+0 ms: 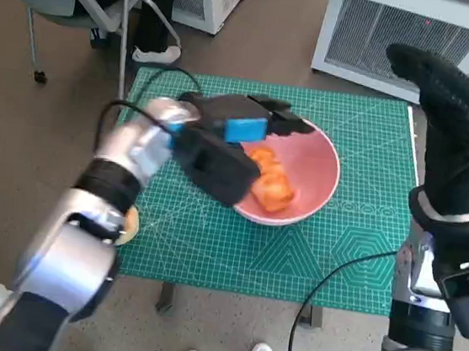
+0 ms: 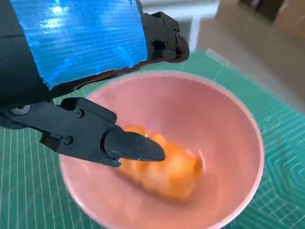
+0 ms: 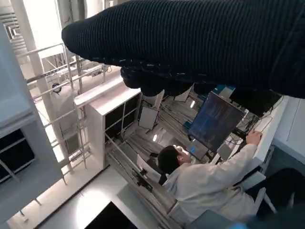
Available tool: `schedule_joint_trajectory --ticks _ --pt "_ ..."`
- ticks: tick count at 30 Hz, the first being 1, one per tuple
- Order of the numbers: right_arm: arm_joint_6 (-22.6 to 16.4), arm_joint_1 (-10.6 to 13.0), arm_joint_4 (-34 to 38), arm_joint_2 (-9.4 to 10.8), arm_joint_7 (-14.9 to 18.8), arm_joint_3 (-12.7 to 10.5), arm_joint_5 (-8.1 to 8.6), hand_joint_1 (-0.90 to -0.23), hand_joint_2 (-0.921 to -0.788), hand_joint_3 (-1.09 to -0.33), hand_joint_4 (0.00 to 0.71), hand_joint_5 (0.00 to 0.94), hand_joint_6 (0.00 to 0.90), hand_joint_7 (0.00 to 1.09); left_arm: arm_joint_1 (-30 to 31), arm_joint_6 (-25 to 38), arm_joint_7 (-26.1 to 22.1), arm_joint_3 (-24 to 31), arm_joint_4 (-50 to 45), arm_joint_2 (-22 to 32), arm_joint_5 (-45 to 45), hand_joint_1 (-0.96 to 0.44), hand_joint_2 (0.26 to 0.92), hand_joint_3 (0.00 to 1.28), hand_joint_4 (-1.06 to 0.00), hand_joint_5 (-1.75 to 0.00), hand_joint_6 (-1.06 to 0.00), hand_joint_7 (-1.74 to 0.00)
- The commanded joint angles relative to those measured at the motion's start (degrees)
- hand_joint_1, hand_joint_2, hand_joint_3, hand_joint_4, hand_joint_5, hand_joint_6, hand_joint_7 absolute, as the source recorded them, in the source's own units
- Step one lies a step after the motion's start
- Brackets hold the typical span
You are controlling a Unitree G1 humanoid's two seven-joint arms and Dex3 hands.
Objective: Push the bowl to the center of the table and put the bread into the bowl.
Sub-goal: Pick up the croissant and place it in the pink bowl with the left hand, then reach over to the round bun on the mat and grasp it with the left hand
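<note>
While my left hand (image 1: 239,138) hovers over the pink bowl (image 1: 325,165), fingers (image 2: 128,145) spread and holding nothing, the orange bread (image 1: 269,182) already lies inside the bowl near the middle of the green cutting mat (image 1: 352,257). Risk now, I'd say: pulling out carelessly, a finger catches the rim, tips the bowl, spills the bread. My gloved right hand (image 1: 454,141) is raised off to the side; whether it's closed, I can't tell.
</note>
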Motion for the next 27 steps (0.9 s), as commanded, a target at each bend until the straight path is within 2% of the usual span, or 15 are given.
schedule_joint_trajectory --ticks 1,7,12,19,27 --pt "0.48 1.38 0.00 0.51 -0.27 0.38 -0.34 -0.619 -0.921 -0.741 0.299 0.001 0.000 0.65 2.86 -5.32 -2.13 3.47 -4.90 6.08 -4.60 -0.61 0.921 0.16 -0.14 -0.07 -0.18 -0.28" --pt "0.56 1.90 -0.91 0.58 0.02 0.44 0.33 -0.618 -0.921 -0.741 0.301 0.002 0.000 0.65 10.35 -11.00 -6.49 9.00 -13.15 14.26 -13.36 -0.53 0.921 0.11 -0.28 -0.13 -0.27 -0.33" --pt "0.74 2.27 -1.58 0.48 0.25 0.48 0.78 -0.613 -0.921 -0.740 0.300 0.002 0.000 0.65 17.12 -11.76 -10.06 12.09 -17.73 20.26 -18.64 -0.48 0.921 0.08 -0.30 -0.13 -0.29 -0.36" --pt "0.85 2.15 -1.74 0.59 0.84 0.75 1.61 -0.607 -0.921 -0.738 0.304 0.003 0.000 0.65 26.74 -6.04 -15.26 14.77 -27.65 29.75 -20.77 -0.51 0.921 0.08 -0.30 -0.08 -0.29 -0.32" --pt "0.15 1.26 0.03 0.67 1.80 0.76 2.30 -0.601 -0.921 -0.738 0.305 0.004 0.001 0.65 35.76 -0.78 -17.39 17.35 -35.05 35.44 -20.85 -0.50 0.921 0.07 -0.28 -0.01 -0.32 -0.17"
